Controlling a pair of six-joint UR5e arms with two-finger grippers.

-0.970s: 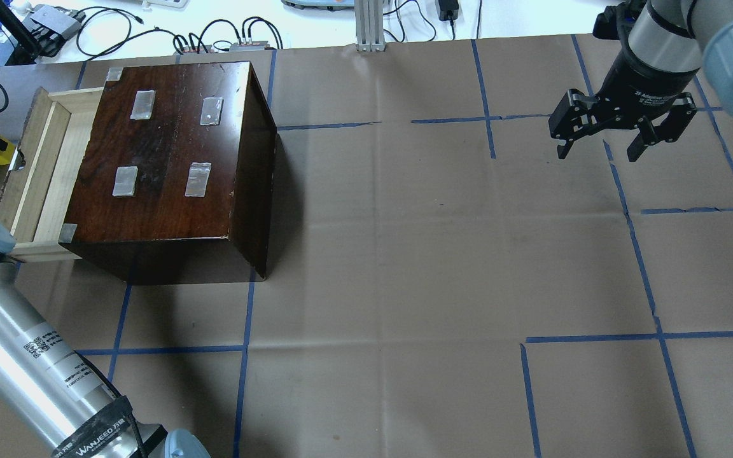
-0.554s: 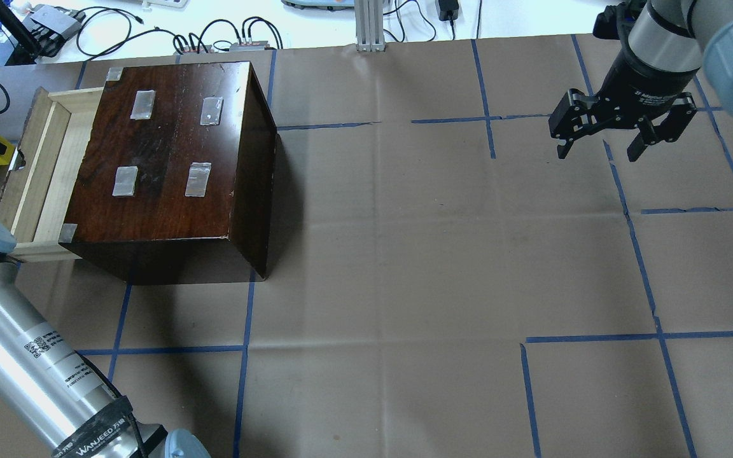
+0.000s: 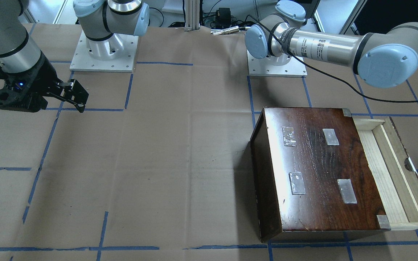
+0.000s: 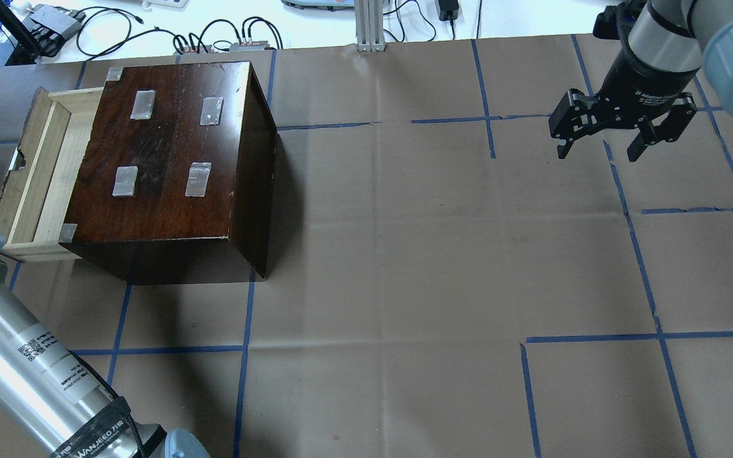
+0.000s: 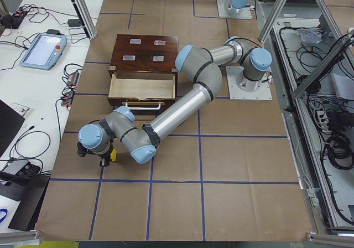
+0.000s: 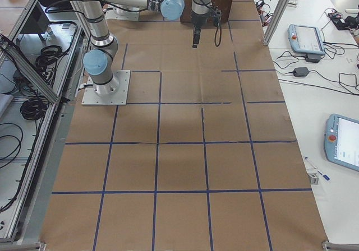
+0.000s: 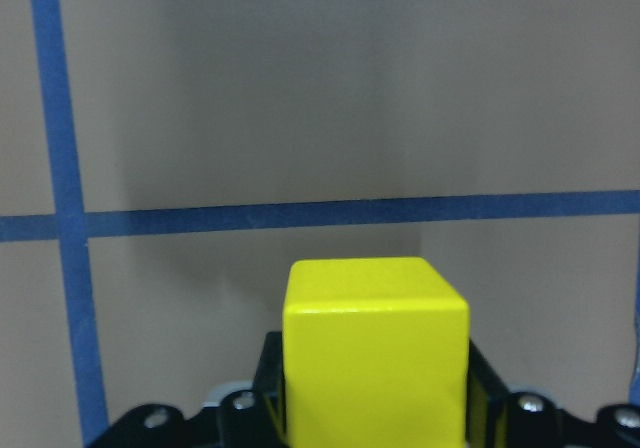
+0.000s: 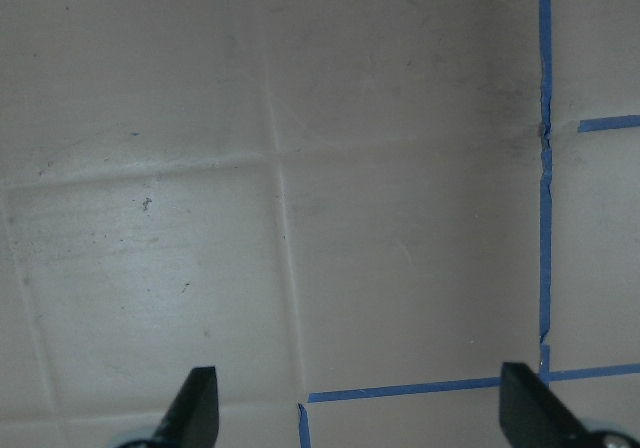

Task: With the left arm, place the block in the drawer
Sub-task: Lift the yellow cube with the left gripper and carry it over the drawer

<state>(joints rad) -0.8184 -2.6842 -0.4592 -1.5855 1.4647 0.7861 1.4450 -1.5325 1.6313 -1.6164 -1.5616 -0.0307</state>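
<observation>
Block [image 7: 375, 348]: clamped in left hand [image 7: 375, 420], over desk [image 4: 404, 254], just outside front edge of open drawer [image 4: 30, 172]. Right hand [image 4: 597, 151]: fingers apart, far right, well apart from box [image 4: 169, 210].

One yellow block [image 7: 375, 353], one drawer [image 4: 42, 172], one dark wooden box [image 4: 163, 146], two robot arms [image 3: 321, 45] [image 3: 9, 43], two hands [image 4: 597, 152] [image 7: 375, 403]

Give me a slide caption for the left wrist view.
The left gripper clamps the yellow block in its jaws; brown paper and blue tape beyond.
</observation>
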